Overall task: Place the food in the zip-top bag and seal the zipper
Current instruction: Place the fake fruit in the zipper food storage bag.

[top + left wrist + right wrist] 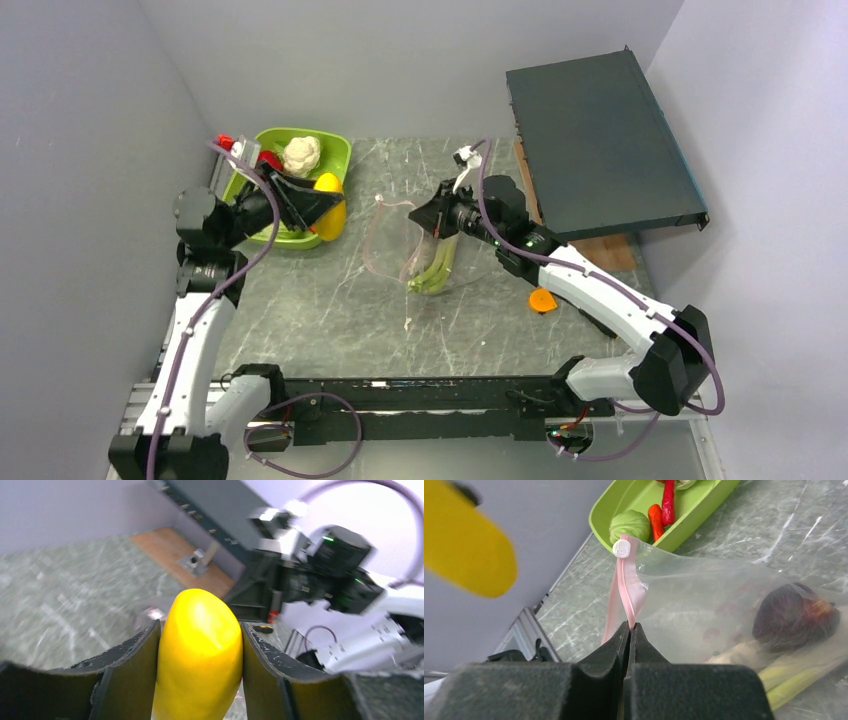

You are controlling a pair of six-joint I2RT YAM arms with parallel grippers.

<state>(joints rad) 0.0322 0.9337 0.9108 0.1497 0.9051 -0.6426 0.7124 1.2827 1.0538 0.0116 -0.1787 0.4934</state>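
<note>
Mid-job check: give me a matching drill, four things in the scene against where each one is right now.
Things:
1. yellow vegetable
2. dark purple vegetable
3. zipper
4. red chilli

Places:
A. lying in the lime-green tray
B. pinched in the shut right hand
C. inside the zip-top bag
D. gripped by the left hand

Pairs: 1-D, 2-C, 3-B, 4-A
</note>
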